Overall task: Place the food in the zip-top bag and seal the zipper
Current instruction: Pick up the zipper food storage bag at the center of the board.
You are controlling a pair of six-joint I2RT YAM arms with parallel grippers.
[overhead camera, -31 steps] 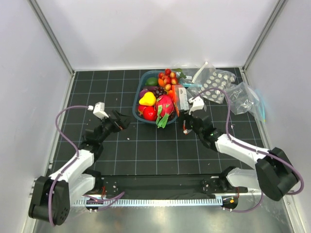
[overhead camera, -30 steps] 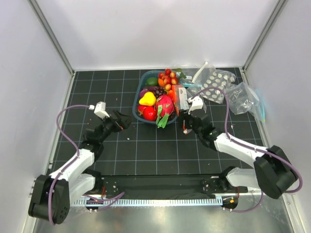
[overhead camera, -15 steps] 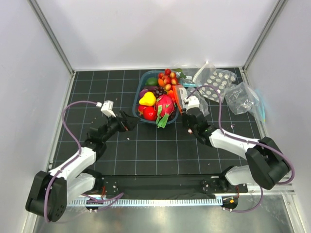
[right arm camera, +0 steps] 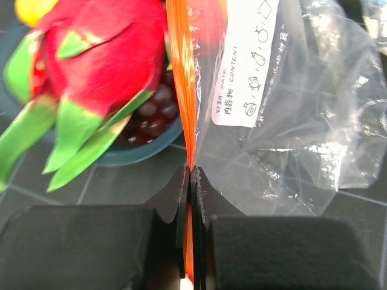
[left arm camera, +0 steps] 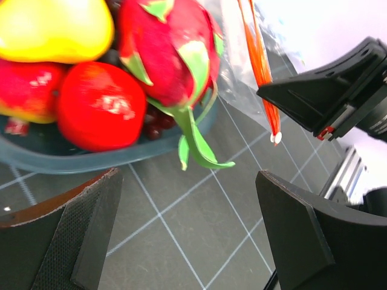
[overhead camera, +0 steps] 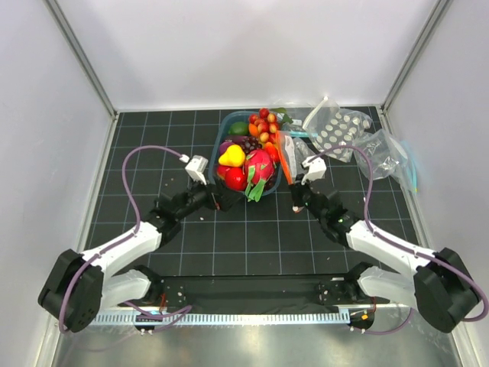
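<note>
The food lies heaped in a blue-green bowl [overhead camera: 216,157]: a yellow fruit [left arm camera: 54,27], a red fruit [left arm camera: 100,106], a pink dragon fruit with green leaves [right arm camera: 103,60] and dark grapes [right arm camera: 151,118]. The clear zip-top bag [right arm camera: 290,121] with a white label [right arm camera: 245,66] lies just right of the bowl. Its orange-red zipper [right arm camera: 181,72] runs along the bowl's side. My right gripper [right arm camera: 190,175] is shut on the zipper's near end. My left gripper [left arm camera: 187,199] stands wide open over the mat, just in front of the bowl, holding nothing.
A clear pouch of white round discs [overhead camera: 336,130] and a crumpled pouch with a teal-blue strip [overhead camera: 390,157] lie at the back right. White walls close in the black grid mat on three sides.
My right gripper has closed onto the zipper's near end. The left arm has swung right and forward, up to the front of the bowl, still open.
</note>
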